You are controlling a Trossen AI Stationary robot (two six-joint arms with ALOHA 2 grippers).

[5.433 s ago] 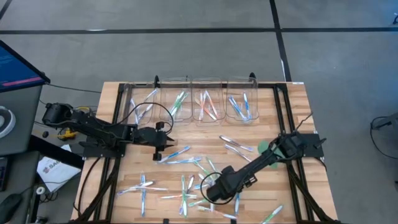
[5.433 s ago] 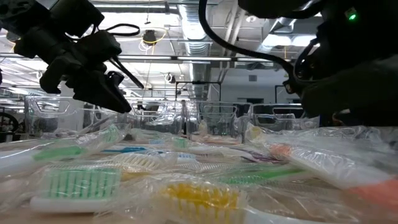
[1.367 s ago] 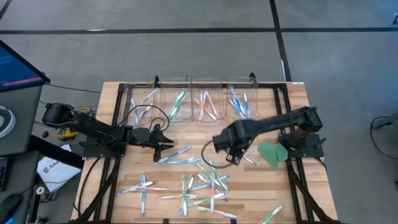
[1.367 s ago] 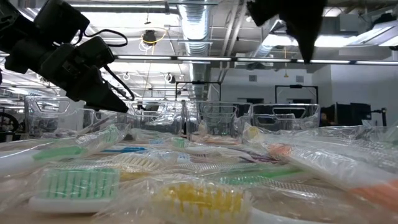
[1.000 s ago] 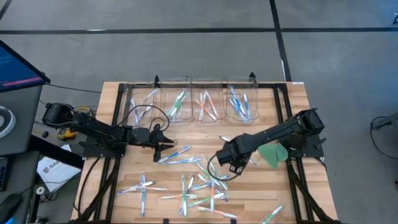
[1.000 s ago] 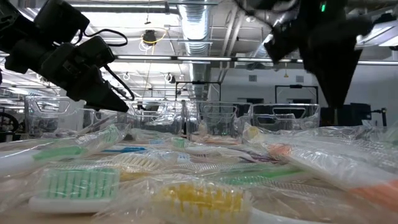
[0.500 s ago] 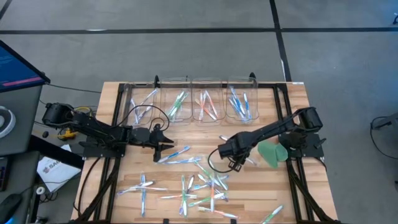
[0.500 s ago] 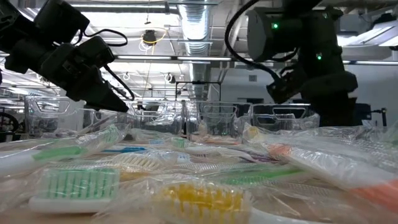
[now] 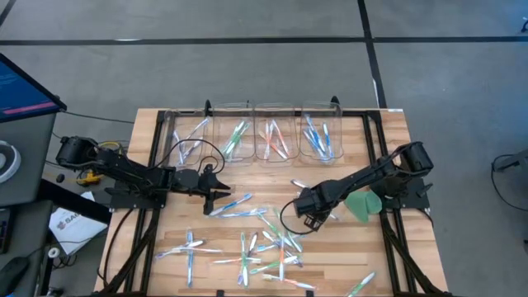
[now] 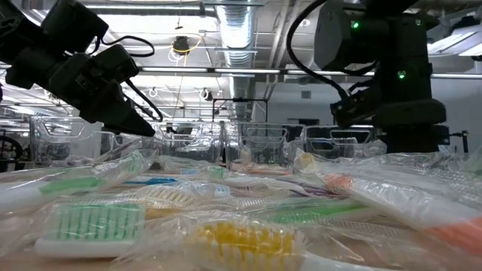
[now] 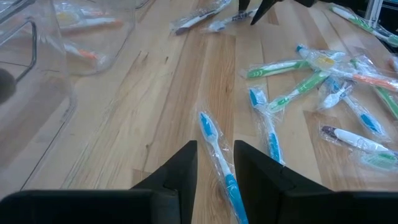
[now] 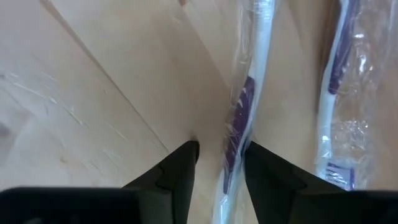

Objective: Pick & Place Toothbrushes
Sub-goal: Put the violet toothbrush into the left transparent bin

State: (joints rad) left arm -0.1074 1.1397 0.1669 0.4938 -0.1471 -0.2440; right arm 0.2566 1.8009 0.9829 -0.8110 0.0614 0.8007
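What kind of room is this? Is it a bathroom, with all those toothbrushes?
Probably not a bathroom; more likely a robotics lab or workshop. Two dark robot arms work at a framed wooden table, bare ceiling ducts run overhead, and a computer screen stands beside it.

Probably an industrial lab — exposed ceiling ducts (image 10: pixel 241 41), bare concrete floor (image 9: pixel 247 74) and a wooden bench (image 9: pixel 346 256).

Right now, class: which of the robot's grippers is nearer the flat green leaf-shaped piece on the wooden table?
Right. The right gripper is beside the flat green leaf-shaped piece; the left gripper sits far across the wooden table.
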